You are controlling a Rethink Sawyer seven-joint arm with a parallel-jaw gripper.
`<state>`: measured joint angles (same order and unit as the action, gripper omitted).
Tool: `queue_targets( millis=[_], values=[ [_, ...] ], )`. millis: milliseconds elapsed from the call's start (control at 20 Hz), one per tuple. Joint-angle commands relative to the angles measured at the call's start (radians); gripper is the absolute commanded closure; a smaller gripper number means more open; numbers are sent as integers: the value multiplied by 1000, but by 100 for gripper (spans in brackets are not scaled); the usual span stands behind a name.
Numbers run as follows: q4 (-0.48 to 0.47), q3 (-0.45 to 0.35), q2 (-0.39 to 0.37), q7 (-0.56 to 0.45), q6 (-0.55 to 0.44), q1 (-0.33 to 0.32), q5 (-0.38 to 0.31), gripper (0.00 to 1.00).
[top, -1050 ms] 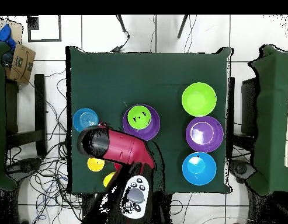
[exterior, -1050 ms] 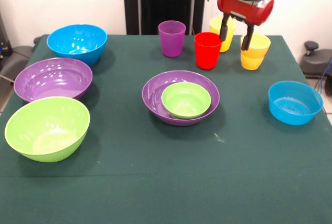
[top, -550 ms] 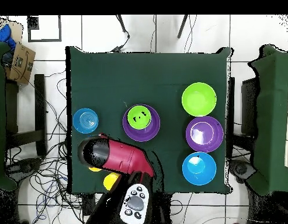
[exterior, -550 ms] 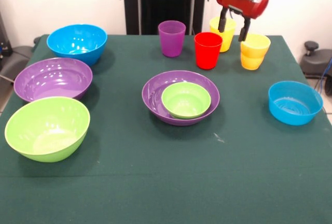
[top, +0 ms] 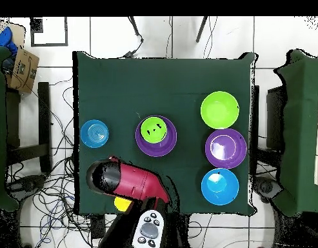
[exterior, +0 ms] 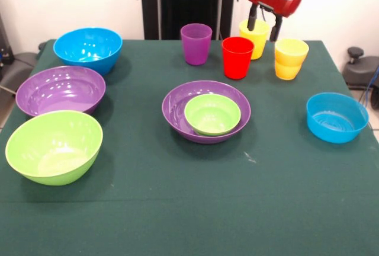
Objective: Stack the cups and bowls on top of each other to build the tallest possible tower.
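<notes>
the gripper (exterior: 264,24) was seen raised in front of the far yellow cup (exterior: 253,38), its fingers spread and nothing held between them. just beside it stood a yellow cup nested in another (exterior: 290,58), the red cup (exterior: 237,57) and the purple cup (exterior: 196,44). the small green bowl (exterior: 212,114) lay inside a large purple bowl (exterior: 177,105) (mid-table). the small blue bowl (exterior: 336,117) sat apart; three large bowls (exterior: 60,89) were grouped at the opposite side.
</notes>
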<state>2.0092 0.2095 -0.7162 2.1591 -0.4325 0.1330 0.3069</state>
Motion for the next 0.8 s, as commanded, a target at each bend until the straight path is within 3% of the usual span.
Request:
queue_targets(
  millis=[50,800],
  values=[
    [42,-88,43,135,104,22,-19,0],
    [25,-81,69,133,145,23,-21,0]
  ],
)
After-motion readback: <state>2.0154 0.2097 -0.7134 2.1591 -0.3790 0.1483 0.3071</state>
